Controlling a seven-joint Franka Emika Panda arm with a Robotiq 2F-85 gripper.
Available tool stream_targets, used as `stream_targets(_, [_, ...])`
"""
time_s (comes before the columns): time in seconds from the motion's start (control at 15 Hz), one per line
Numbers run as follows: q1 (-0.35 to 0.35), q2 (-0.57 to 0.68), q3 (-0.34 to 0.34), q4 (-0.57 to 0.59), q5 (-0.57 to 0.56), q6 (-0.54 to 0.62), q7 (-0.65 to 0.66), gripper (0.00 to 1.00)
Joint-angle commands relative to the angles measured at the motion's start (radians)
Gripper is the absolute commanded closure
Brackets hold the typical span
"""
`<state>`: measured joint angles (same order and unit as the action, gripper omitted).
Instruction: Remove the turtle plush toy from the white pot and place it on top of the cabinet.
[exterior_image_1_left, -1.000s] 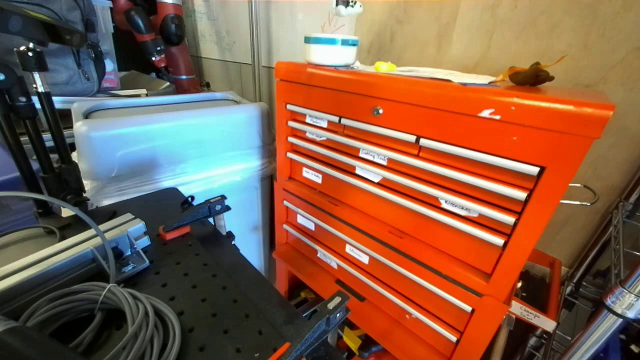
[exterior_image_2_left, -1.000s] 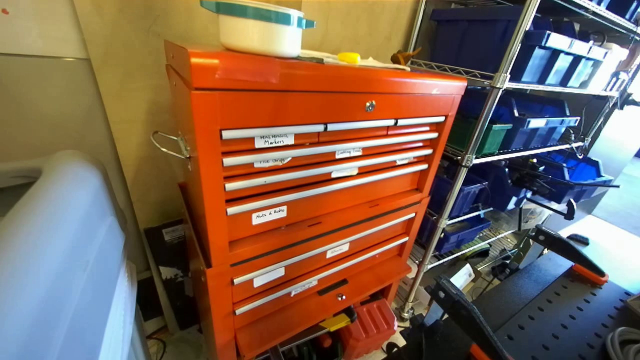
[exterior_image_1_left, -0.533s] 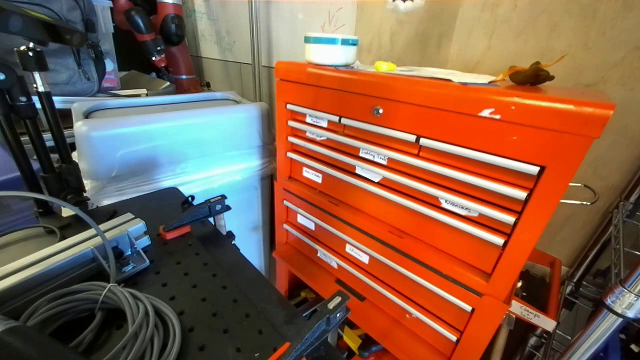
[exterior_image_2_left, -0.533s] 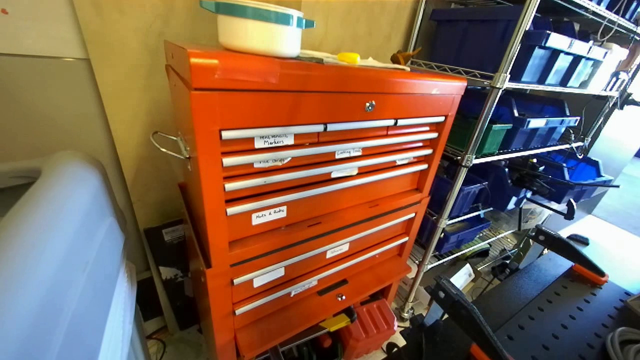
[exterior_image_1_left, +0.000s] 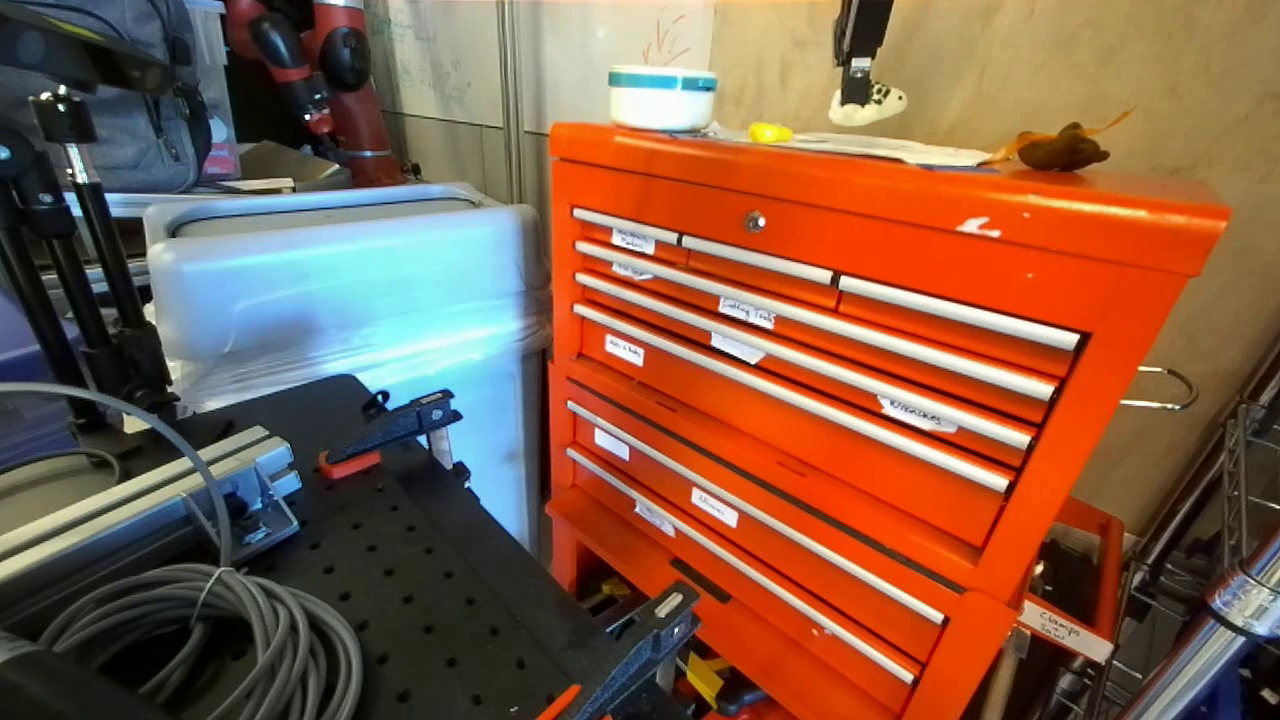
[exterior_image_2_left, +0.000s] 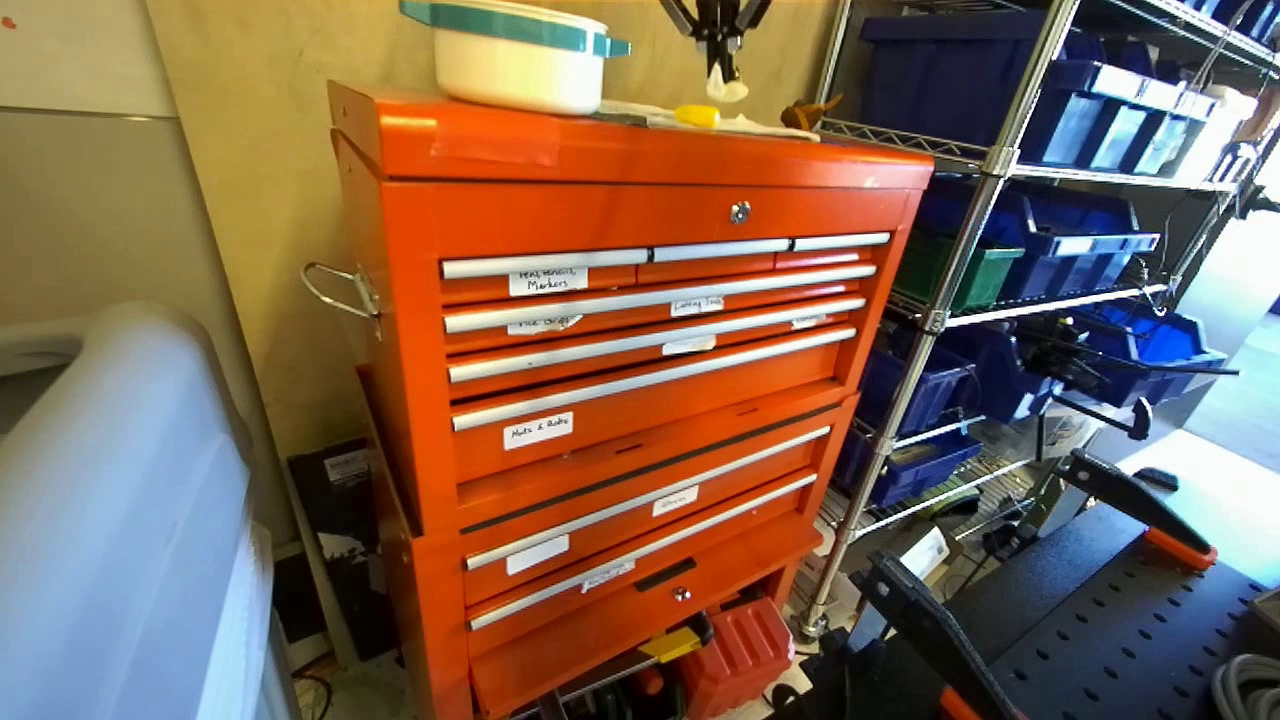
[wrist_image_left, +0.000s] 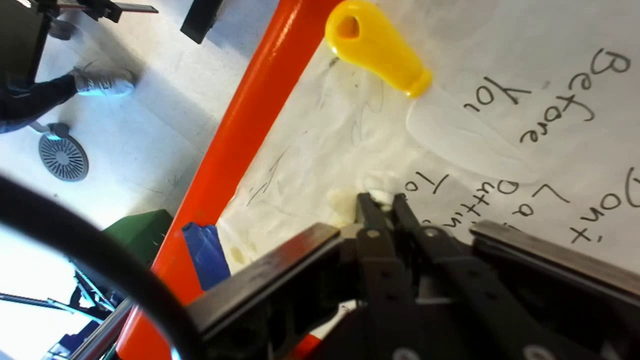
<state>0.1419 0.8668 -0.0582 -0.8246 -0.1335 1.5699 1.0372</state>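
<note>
The turtle plush toy (exterior_image_1_left: 878, 106) is small and white with dark spots. My gripper (exterior_image_1_left: 857, 92) is shut on it and holds it above the paper on the cabinet top. It also shows pale under the gripper (exterior_image_2_left: 720, 62) as the plush (exterior_image_2_left: 727, 88) in an exterior view. In the wrist view my fingertips (wrist_image_left: 381, 197) are close together with the white plush (wrist_image_left: 381, 186) between them, mostly hidden. The white pot (exterior_image_1_left: 662, 106) with a teal band stands at one end of the cabinet (exterior_image_1_left: 650, 180); pot (exterior_image_2_left: 515, 72) and cabinet (exterior_image_2_left: 600, 215) show in both exterior views.
A paper sheet with writing (wrist_image_left: 300, 150) lies on the cabinet top. A yellow-handled utensil (wrist_image_left: 380, 47) lies on it. A brown lumpy thing (exterior_image_1_left: 1060, 150) sits at the far end. A metal shelf with blue bins (exterior_image_2_left: 1090, 125) stands beside the cabinet. A black perforated table (exterior_image_1_left: 430, 590) stands in front.
The plush was above the pot, then moved away from it along the cabinet, high up. Now gripper and plush are lower, over the paper, and the gripper has come into both exterior views.
</note>
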Motion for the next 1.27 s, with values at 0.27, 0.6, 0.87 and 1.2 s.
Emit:
stream_targets(0.27, [-0.004,0.028,-0.039,-0.022,-0.052,-0.072,-0.001,0.89])
stream_targets(0.6, [-0.009,0.016,-0.038,0.049,-0.051,-0.199,-0.115,0.48])
stream_targets(0.87, [-0.006,-0.037,-0.032,0.123,-0.056,-0.264,-0.245,0.21])
stream_targets(1.2, [-0.004,-0.063,-0.039,0.122,-0.042,-0.267,-0.272,0.12])
